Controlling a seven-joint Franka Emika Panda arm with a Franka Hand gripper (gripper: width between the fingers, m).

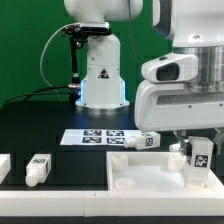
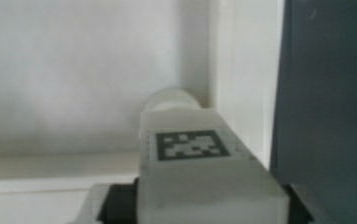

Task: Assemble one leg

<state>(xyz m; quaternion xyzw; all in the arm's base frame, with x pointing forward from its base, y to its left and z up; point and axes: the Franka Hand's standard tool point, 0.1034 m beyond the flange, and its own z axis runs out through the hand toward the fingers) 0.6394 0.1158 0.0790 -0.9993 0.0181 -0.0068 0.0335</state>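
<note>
Gripping a leg [image 1: 199, 152], the pincer [image 1: 197, 160] hangs over a white panel [image 1: 128, 160]; black table [image 1: 40, 122], green backdrop [image 1: 25, 50].

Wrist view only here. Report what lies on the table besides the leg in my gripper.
Observer: A loose leg lies beside the marker board, just beyond the panel.
Operator: Name another.
Observer: A second loose leg lies apart from the panel, toward the exterior view's left.
Operator: Locate my gripper on the panel.
Observer: The gripper has the held leg at the panel's end toward the exterior view's right.
</note>
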